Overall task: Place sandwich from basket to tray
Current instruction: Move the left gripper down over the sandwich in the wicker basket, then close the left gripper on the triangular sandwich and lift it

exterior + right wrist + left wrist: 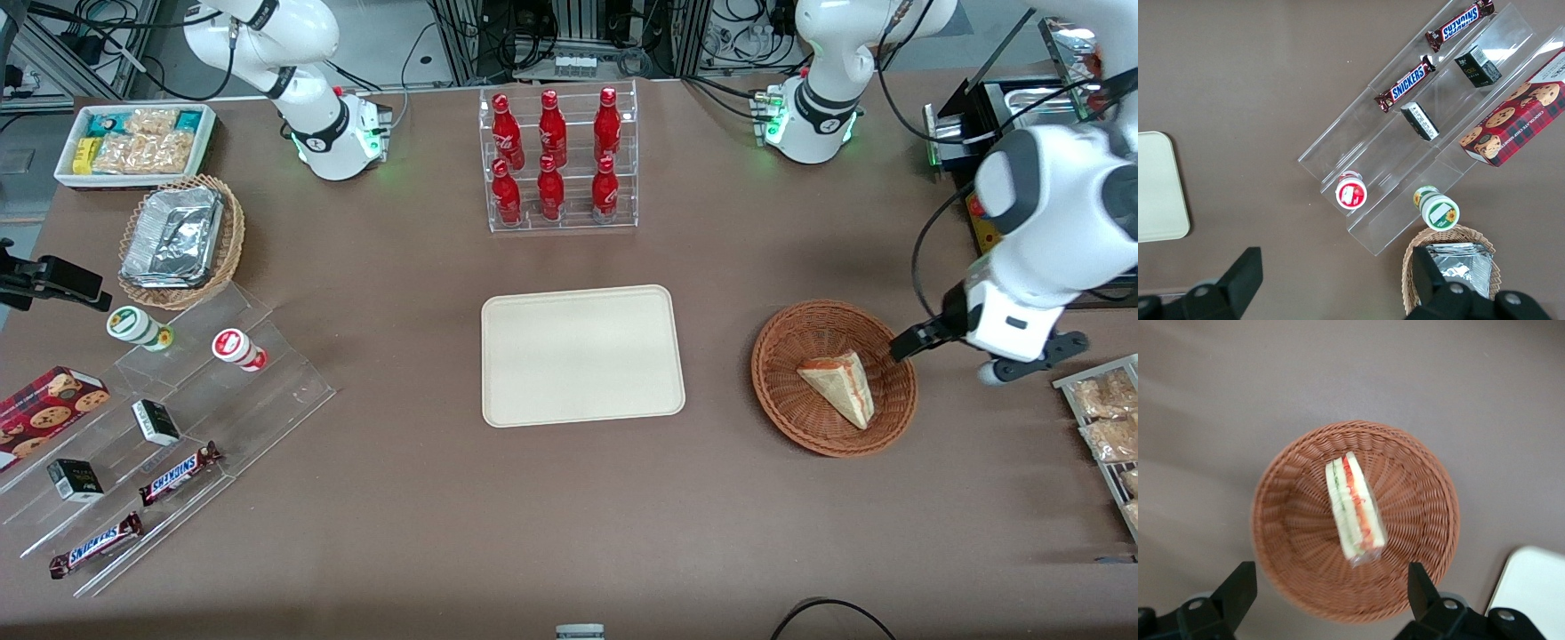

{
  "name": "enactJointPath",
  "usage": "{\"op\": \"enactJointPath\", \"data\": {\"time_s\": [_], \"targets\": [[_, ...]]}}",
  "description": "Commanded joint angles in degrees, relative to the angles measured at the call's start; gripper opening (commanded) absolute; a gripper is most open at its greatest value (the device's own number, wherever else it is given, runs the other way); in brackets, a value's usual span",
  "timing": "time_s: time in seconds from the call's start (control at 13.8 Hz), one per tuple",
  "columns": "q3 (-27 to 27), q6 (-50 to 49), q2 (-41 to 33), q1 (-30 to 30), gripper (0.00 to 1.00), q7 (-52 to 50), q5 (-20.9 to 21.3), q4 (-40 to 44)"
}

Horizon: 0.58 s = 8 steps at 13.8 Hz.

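Sandwich (839, 386) lies on its side inside the basket (781, 391), filling edge exposed, untouched. Tray (582, 356) sits beside the basket toward the parked arm's end. My gripper (1328, 587) hovers above the basket's rim, fingers (1238, 587) spread wide, grasping nothing.

A brown table (400, 533) fills the scene, cable-strewn equipment racks (578, 36) lining its edge.

A pale cream sandwich (1353, 508) striped with red-orange and green filling lies in a reddish-brown woven basket (782, 382) beside a plain cream-beige tray (582, 356) on a brown table (569, 524), under the open black-fingered gripper (1328, 587).
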Motion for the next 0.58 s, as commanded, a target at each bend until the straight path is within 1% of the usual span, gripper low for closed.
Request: {"op": "enactJointPath", "data": {"time_s": [0.0,0.22,0.51], "targets": [[-1.6,12.4,-1.9,0.6,1.0,-8.5,0.0,-10.0],[-2.5,19.4,0.6,0.5,1.0,-13.6,-0.3,-12.6],[-3.5,26.1,4.7,0.5,1.0,-15.4,-0.8,-14.4]]}}
